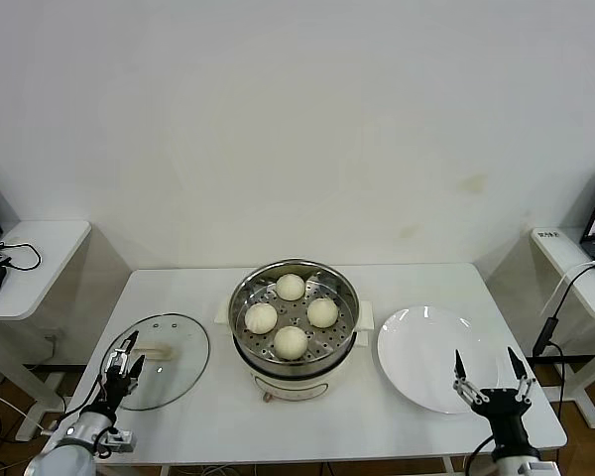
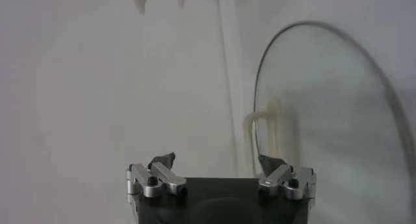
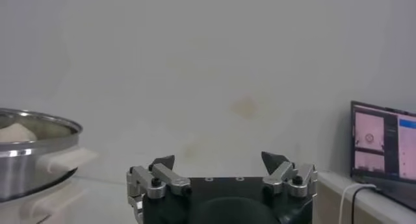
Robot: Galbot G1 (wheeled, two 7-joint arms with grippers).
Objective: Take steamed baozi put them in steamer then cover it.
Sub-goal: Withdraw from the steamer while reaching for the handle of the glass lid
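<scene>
The steamer (image 1: pixel 294 315), a shiny steel pot on a cream base, stands mid-table with several cream-white baozi (image 1: pixel 291 287) on its perforated tray. The cover (image 1: pixel 169 382), a clear glass lid with a cream handle (image 1: pixel 157 349), lies flat on the table to the steamer's left. My left gripper (image 1: pixel 127 362) is open at the lid's near-left rim, holding nothing. In the left wrist view the lid (image 2: pixel 325 115) and its handle (image 2: pixel 266 124) lie just past the left gripper (image 2: pixel 218 161). My right gripper (image 1: pixel 487 362) hangs open and empty over the plate's near edge. The right wrist view shows the right gripper (image 3: pixel 221 160) and the steamer (image 3: pixel 32 147) off to one side.
A flat white plate (image 1: pixel 421 347) sits right of the steamer. Small side tables flank the main table: the left one (image 1: pixel 40 258) carries cables, the right one a laptop (image 3: pixel 383 144) with a hanging cable. The table's front edge is close to both grippers.
</scene>
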